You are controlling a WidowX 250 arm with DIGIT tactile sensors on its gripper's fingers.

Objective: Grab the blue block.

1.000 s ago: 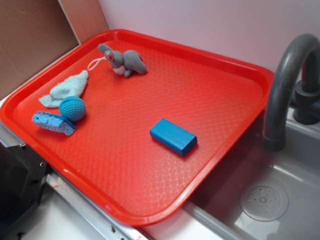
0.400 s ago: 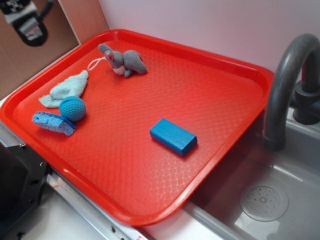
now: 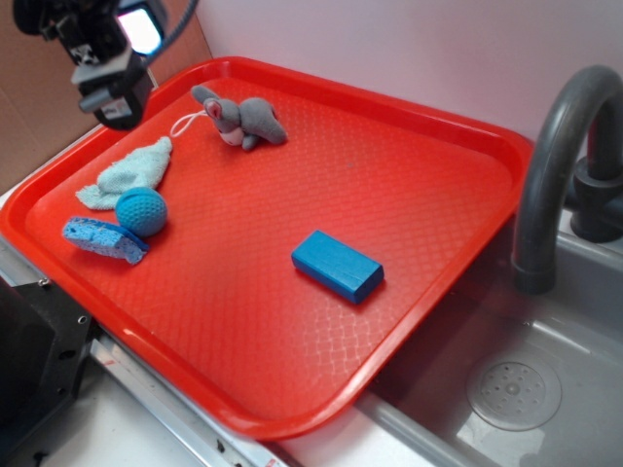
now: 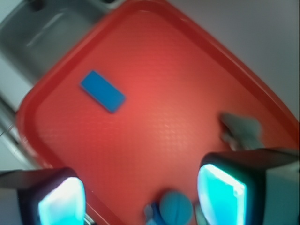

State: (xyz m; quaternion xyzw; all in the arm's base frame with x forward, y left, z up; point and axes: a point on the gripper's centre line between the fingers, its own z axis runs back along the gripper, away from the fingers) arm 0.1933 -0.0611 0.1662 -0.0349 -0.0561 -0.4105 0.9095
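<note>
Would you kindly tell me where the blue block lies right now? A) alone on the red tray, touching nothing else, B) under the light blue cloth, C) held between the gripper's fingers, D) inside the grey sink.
A: the blue block lies flat on the red tray, apart from the other items, while the gripper hovers open over the tray's far left corner.

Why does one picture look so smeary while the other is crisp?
The wrist view is blurred all over: the blue block and red tray have soft edges, and the end effector pads glow washed-out cyan. The exterior view is sharp, evenly lit, with only a thin shadow beside the blue block.
</note>
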